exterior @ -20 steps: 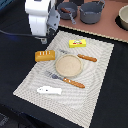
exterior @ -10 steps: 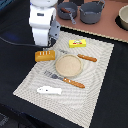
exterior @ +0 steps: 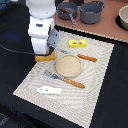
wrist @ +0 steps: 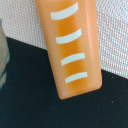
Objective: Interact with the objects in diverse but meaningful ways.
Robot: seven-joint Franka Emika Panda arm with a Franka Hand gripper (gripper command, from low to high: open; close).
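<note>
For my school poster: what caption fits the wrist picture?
Close-up of the orange bread loaf, lying half on the mat.

The exterior view looks down steeply from high and fairly far off, taking in the whole striped placemat (exterior: pixel 95 87) with the arm at 10 o'clock and dark pots at 12 o'clock. The wrist view faces almost straight down from very close, so the golden bread loaf (wrist: pixel 70 45) fills about a third of it. The 2 views share that loaf (exterior: pixel 45 58) and the mat's edge (wrist: pixel 115 40) where it meets the dark tabletop (wrist: pixel 30 95).
</note>
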